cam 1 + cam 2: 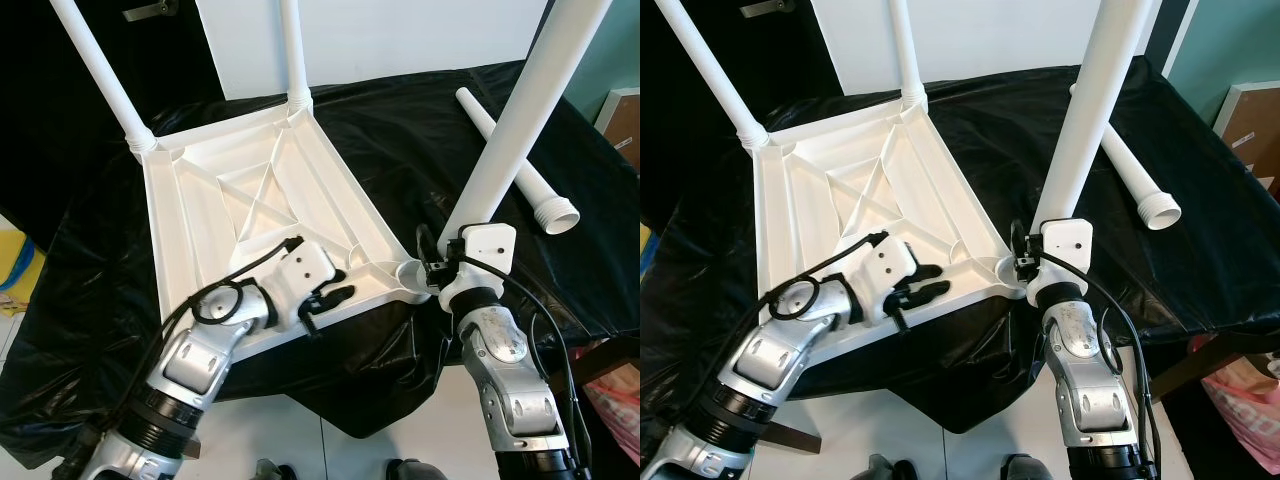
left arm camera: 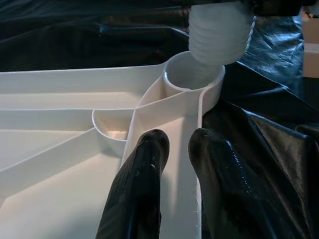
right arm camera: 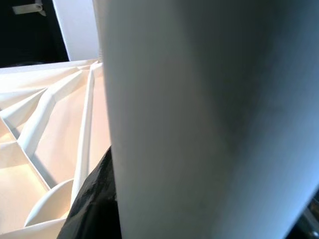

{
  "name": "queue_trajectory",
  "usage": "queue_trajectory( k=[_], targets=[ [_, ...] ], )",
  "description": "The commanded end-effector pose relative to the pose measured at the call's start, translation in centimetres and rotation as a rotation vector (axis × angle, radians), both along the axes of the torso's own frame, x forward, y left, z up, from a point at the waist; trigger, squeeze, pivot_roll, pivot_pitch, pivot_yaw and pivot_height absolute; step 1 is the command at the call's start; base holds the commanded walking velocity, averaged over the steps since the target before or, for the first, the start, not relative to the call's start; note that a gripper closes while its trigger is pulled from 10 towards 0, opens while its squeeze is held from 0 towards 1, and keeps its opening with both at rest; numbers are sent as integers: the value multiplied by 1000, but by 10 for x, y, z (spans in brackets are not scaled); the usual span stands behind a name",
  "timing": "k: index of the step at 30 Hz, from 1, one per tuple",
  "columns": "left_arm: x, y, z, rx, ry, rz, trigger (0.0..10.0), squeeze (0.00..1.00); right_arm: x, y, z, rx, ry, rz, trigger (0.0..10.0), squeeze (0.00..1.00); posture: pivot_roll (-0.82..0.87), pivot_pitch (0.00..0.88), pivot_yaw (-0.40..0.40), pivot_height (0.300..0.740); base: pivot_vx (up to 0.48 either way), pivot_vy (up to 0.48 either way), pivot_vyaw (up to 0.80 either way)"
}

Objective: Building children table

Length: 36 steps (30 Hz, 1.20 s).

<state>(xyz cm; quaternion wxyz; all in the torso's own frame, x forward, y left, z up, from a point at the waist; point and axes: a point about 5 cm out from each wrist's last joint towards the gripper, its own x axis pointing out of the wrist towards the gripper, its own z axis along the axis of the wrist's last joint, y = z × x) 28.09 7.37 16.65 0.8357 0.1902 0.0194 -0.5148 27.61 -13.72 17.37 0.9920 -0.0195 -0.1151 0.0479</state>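
A white tabletop (image 1: 250,200) lies upside down on a black sheet (image 1: 400,130). Two white legs (image 1: 100,70) (image 1: 293,50) stand in its far corners. My left gripper (image 1: 335,300) is open over the tabletop's near rim, one black finger (image 2: 144,184) on each side of the rim wall. My right gripper (image 1: 435,265) is shut on a third leg (image 1: 510,130), held nearly upright. Its threaded end (image 2: 219,30) hovers just above the near right corner socket (image 2: 192,74), a little off centre.
A fourth leg (image 1: 545,200) lies loose on the sheet behind the held leg. A white board (image 1: 400,40) leans at the back. A cardboard box (image 1: 625,120) sits far right, a pink bag (image 1: 615,400) lower right, a yellow and blue object (image 1: 20,265) left.
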Motion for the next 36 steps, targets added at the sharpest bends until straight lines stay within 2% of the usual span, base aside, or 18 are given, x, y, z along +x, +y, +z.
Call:
queue_trajectory(
  k=[1,6,14,17,24,33,36],
  targets=[
    [-3,-2,-2,-27,-4,60,10000,0,3,2,-1,20,-9,25,10000,0,-128,134,59,740,0,0,0],
    [-10,-10,-1,-67,-37,104,10000,0,14,-3,-10,86,33,9,10000,0,-111,129,51,740,0,0,0],
    [-15,-12,3,-117,-17,109,10000,0,22,0,-14,72,44,37,10000,0,-102,125,51,740,0,0,0],
    [-16,-13,4,-134,-15,118,10000,0,24,6,-12,30,30,82,10000,0,-99,122,48,740,0,0,0],
    [-18,-14,7,-150,-22,128,10000,0,20,16,-17,-21,19,157,10000,0,-95,118,44,740,0,0,0],
    [-18,-14,7,-150,-22,128,10000,0,20,16,-17,-21,19,157,10000,0,-95,118,44,740,0,0,0],
    [-19,-14,8,-155,-24,126,10000,0,15,13,-24,-52,31,157,10000,0,-102,111,47,740,0,0,0]
  ],
)
